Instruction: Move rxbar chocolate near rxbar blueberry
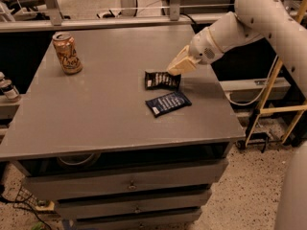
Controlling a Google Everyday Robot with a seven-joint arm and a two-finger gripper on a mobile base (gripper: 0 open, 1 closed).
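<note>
Camera view. White arm (249,18) reaching in from upper right, forearm sloping down-left over table (96,114) at right rear. Gripper (173,71) pointing down-left, tan fingers (181,63) pinching narrow on upper right corner of rxbar chocolate (160,80). Black wrapper sitting low at tabletop, right of centre, just behind rxbar blueberry (168,103); whether the two are touching, cannot tell. Blue wrapper lying flat. Can (67,53) standing upright at left rear, well apart. Open slot under tabletop showing dim round object (76,161).

One high, fairly near view angled down across the table (96,114) from its front, end effector (173,71) right of centre.
</note>
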